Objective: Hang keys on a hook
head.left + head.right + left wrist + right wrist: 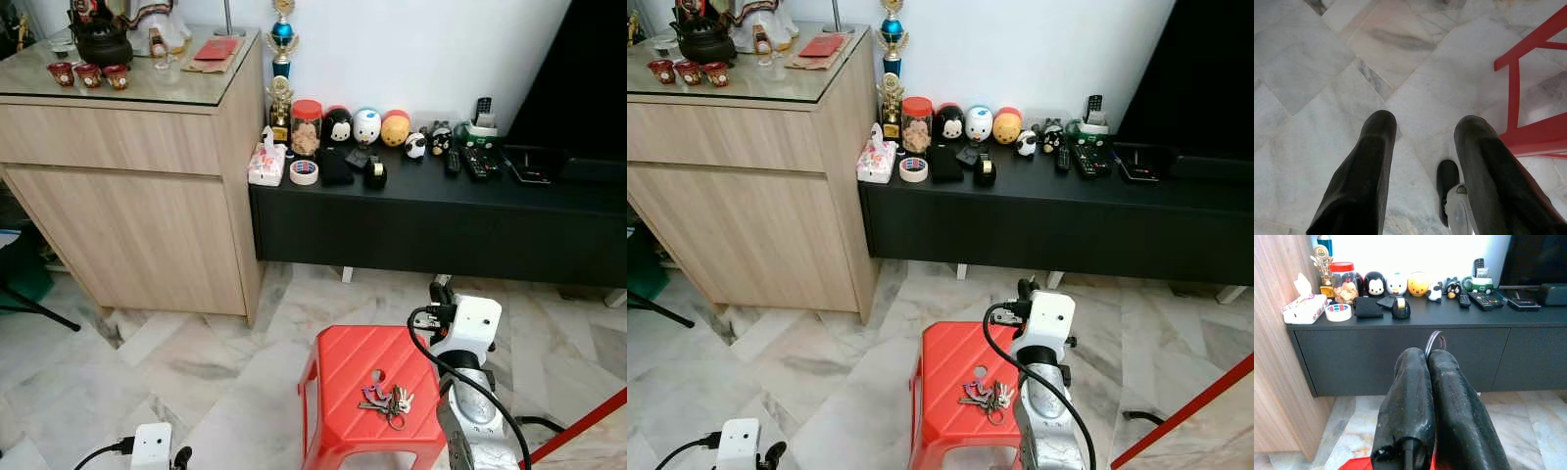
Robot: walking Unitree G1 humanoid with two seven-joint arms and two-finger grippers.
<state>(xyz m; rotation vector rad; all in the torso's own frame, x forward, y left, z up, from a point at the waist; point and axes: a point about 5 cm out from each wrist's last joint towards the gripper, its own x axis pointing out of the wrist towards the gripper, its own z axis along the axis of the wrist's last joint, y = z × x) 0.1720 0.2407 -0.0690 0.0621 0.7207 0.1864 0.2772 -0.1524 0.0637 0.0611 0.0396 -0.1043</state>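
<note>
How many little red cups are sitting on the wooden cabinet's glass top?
3. The red cups stand in a row near the front left of the cabinet top, by the dark teapot: left, middle, right. Others may be hidden behind.

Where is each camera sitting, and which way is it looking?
Left eye view: on the head, looking down at the red stool with the keys; the right arm shows.
Right eye view: beside it, same scene, both arms low.
Left wrist view: along the open left hand at the marble floor.
Right wrist view: along the shut right hand at the black cabinet.
Shared: the tape roll shows in eye and right wrist views.
</note>
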